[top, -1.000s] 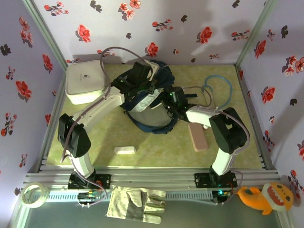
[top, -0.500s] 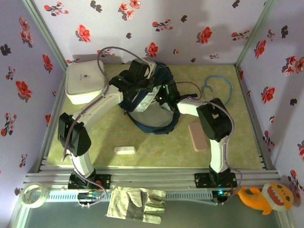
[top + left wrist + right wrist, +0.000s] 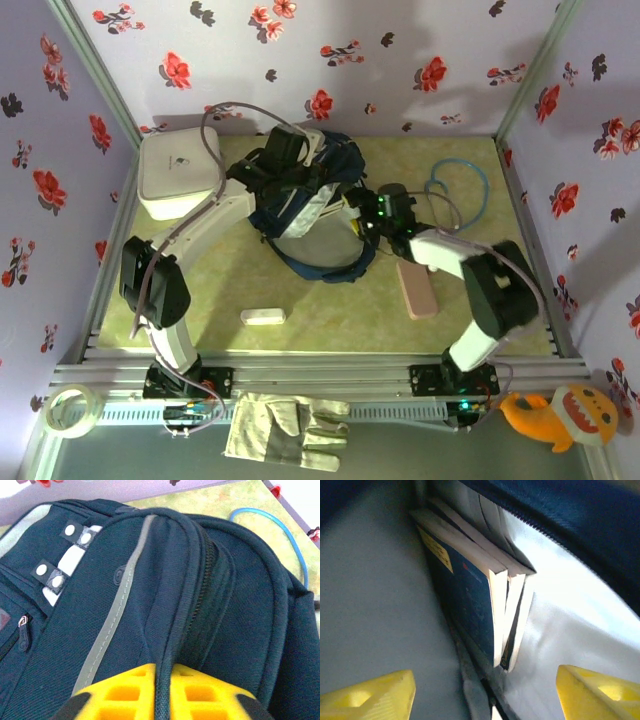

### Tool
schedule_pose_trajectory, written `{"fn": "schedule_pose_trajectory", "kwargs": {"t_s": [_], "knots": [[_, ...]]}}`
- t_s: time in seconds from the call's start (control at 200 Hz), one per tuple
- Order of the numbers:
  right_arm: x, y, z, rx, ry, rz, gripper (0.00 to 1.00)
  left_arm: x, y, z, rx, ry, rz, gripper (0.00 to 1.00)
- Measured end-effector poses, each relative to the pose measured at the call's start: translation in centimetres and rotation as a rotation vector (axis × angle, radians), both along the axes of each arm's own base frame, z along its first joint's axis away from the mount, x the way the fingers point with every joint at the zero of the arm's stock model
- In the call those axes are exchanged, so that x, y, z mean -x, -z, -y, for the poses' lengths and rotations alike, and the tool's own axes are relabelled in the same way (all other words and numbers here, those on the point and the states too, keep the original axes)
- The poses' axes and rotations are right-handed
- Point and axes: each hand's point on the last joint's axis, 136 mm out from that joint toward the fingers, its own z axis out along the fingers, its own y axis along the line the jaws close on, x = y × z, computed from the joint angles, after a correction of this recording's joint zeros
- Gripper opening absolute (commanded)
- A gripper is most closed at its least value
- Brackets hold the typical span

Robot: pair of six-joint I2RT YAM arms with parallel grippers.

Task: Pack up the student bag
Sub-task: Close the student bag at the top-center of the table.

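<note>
The student bag [image 3: 305,215] is lying at the middle of the green table [image 3: 330,315], toward the back wall, as two robot arms are working on it from either side. The left gripper [image 3: 162,680] is clamping its yellow fingers on a dark piped seam at the bag's top, beside the zip. The right gripper [image 3: 485,680], fingers spread wide and grasping nothing, is pointing into the bag's pale-lined opening, where books [image 3: 470,600] are standing on edge. A white rounded box [image 3: 178,175] is sitting just left of the bag, with a pink case [image 3: 417,287] and a looped blue cable [image 3: 462,170] to its right.
</note>
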Motion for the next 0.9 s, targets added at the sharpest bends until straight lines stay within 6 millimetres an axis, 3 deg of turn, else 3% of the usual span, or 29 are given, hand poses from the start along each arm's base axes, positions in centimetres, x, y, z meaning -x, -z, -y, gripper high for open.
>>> {"fn": "schedule_pose_trajectory", "kwargs": {"t_s": [0.05,0.165,0.27,0.385,0.51,0.685,0.9], "knots": [[1.2,-1.0,1.5,0.029,0.023,0.003,0.82,0.1,0.8,-0.1,0.007,-0.003,-0.020,0.34],[3.5,-2.9,5.0,0.131,0.078,0.030,0.84,0.4,2.5,-0.7,0.009,-0.008,-0.056,0.77],[5.0,-3.8,8.0,0.241,0.132,0.045,0.86,0.4,3.5,-2.3,0.023,-0.033,-0.069,0.94],[6.2,-4.4,10.1,0.323,0.169,0.054,0.86,1.2,4.9,-4.9,0.039,-0.079,-0.083,1.00],[6.3,-3.9,9.9,0.346,0.153,0.042,0.86,1.7,6.2,-8.2,0.055,-0.148,-0.103,1.00],[5.6,-3.4,6.9,0.382,0.066,0.027,0.86,1.8,7.9,-13.7,0.084,-0.302,-0.160,1.00],[5.2,-2.5,3.4,0.404,-0.021,0.016,0.86,2.7,9.9,-18.4,0.117,-0.438,-0.221,1.00]]}}
